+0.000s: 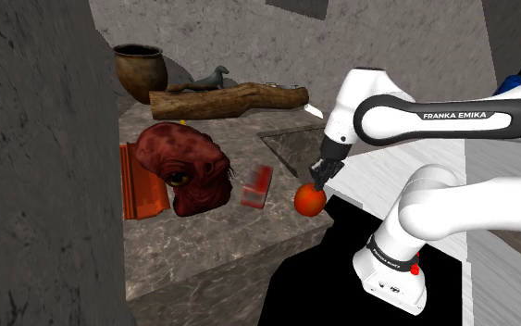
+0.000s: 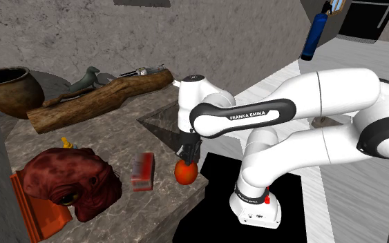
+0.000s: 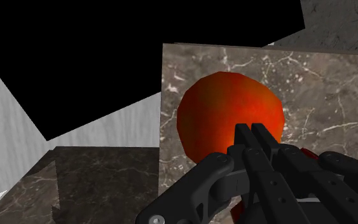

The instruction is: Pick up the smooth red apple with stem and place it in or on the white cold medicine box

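Black gripper (image 3: 251, 128), closed empty, poised just above red apple (image 3: 219, 111): likely light, firm, smooth-skinned and slippery; best clasped across its widest middle.

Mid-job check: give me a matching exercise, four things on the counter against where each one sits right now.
Things:
1. apple
2. small red box
3. brown pot
4. log

Places:
A. at the counter's far back corner
B. right under the claw, by the near corner
C. lying along the back, next to the pot
D. between the creature head and the apple

Pairs: 1-B, 2-D, 3-A, 4-C
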